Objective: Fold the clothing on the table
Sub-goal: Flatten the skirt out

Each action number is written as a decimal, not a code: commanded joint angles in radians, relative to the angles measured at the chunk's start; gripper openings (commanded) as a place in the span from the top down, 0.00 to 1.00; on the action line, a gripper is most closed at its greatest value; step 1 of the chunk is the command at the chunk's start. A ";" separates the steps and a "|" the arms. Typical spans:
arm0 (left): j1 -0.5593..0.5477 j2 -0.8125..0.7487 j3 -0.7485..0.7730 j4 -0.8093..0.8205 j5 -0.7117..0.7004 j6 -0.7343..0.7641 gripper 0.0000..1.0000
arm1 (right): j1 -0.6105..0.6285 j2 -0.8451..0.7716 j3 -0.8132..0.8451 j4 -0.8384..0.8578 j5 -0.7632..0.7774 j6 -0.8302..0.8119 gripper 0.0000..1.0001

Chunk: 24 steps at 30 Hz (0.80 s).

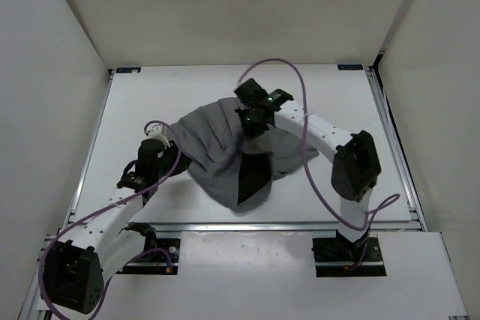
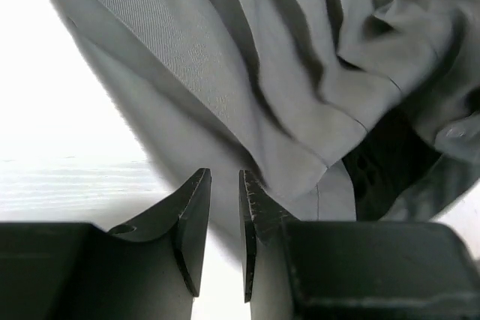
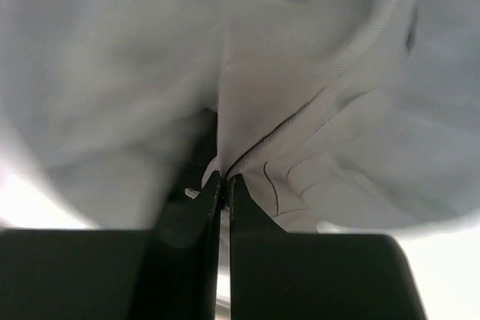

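The pleated grey skirt [image 1: 217, 157] lay bunched mid-counter [image 1: 127, 110], its far edge hidden under the right gripper [image 3: 223, 178], whose jaws were clamped on a fold. The left gripper [image 2: 225, 179] stood just beside the cloth, jaws apart and holding nothing.

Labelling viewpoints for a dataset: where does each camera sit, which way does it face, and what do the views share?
Top external: above and behind the bases, looking down at the table; both arms show.
Left wrist: on the left arm, facing along its open left gripper toward the clothing edge.
Right wrist: on the right arm, facing along its right gripper, shut on the clothing.
Shared: all three show the grey clothing.
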 commanded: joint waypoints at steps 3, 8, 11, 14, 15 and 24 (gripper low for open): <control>0.038 0.030 0.014 0.009 -0.002 0.020 0.68 | 0.138 -0.023 0.345 0.149 -0.244 -0.180 1.00; 0.040 0.029 0.014 0.007 -0.012 0.022 0.69 | -0.039 -0.420 -0.018 0.564 -0.570 -0.047 1.00; 0.029 0.023 0.003 0.015 -0.018 0.012 0.68 | -0.331 -0.664 -0.366 0.557 -0.604 0.017 1.00; 0.009 0.030 0.001 0.024 -0.015 0.005 0.69 | -0.527 -0.689 -0.547 0.388 -0.635 -0.049 1.00; 0.001 0.037 0.001 0.028 -0.013 0.003 0.70 | -0.570 -0.689 -0.620 0.363 -0.623 -0.069 1.00; -0.038 0.066 -0.011 0.064 0.002 -0.014 0.72 | -0.494 -0.822 -0.749 -0.022 -0.076 0.013 0.75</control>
